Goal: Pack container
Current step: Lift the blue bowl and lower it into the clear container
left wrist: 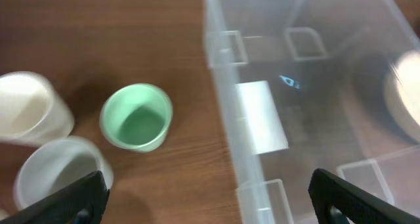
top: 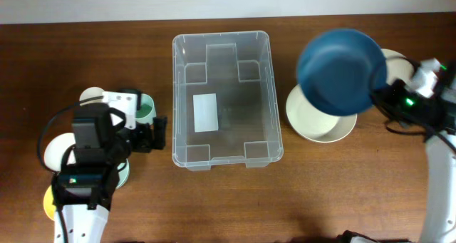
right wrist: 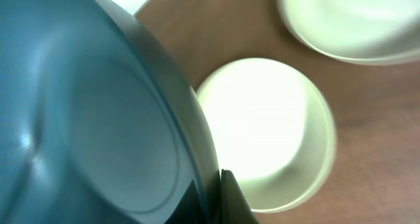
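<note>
Near left: left gripper [top: 159, 132] spread wide, nothing in it, just beside the container's left wall. By it, green cup [left wrist: 136, 117] and white cups [left wrist: 29, 109], upright. Mid-table: container [top: 222, 35], long side running away, white label [top: 205, 112] on base. Right of that: right gripper [top: 379, 95] pinched on rim of blue bowl [top: 338, 68], tilted, raised over cream bowl [top: 317, 125].

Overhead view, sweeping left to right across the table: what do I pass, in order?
Green cup → container → blue bowl → right gripper, gripping that bowl's rim. The cream bowl lies partly under the blue one, so it is left out.
</note>
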Motion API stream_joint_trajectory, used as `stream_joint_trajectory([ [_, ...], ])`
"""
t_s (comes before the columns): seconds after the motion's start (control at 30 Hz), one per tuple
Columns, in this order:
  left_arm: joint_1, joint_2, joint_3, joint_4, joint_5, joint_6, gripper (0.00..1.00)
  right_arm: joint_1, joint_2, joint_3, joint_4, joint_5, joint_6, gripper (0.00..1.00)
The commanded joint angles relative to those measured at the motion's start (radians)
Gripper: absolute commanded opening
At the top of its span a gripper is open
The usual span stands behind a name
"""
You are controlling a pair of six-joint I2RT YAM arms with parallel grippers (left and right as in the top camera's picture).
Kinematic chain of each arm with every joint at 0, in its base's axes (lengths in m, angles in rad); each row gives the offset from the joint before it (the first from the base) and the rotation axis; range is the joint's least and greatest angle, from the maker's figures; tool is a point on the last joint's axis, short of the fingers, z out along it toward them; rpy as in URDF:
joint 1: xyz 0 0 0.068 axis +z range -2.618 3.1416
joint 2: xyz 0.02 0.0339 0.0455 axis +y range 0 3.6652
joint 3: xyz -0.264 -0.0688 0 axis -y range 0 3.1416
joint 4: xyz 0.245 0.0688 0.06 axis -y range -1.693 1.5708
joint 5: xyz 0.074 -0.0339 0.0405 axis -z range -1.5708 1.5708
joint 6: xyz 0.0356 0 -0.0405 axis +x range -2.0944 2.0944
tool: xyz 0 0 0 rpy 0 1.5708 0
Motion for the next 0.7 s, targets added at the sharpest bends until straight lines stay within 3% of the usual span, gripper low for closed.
stream_joint_trajectory([
  [0.0, 0.108, 0.003, 0.053, -0.032, -0.016, -0.062, 1.0, 0.17, 0.004, 0.133, 0.007, 0.173, 0.055, 0.04],
  [0.27, 0.314, 0.064, 0.156, -0.139, -0.054, -0.06, 0.99, 0.436, 0.228, 0.399, -0.054, 0.291, -0.004, 0.04],
  [0.4, 0.322, 0.112, 0.161, -0.144, -0.046, -0.045, 1.0, 0.539, 0.399, 0.502, -0.053, 0.389, -0.064, 0.04],
  [0.67, 0.322, 0.138, 0.161, -0.145, -0.024, -0.045, 1.0, 0.653, 0.584, 0.514, 0.034, 0.52, -0.134, 0.04],
])
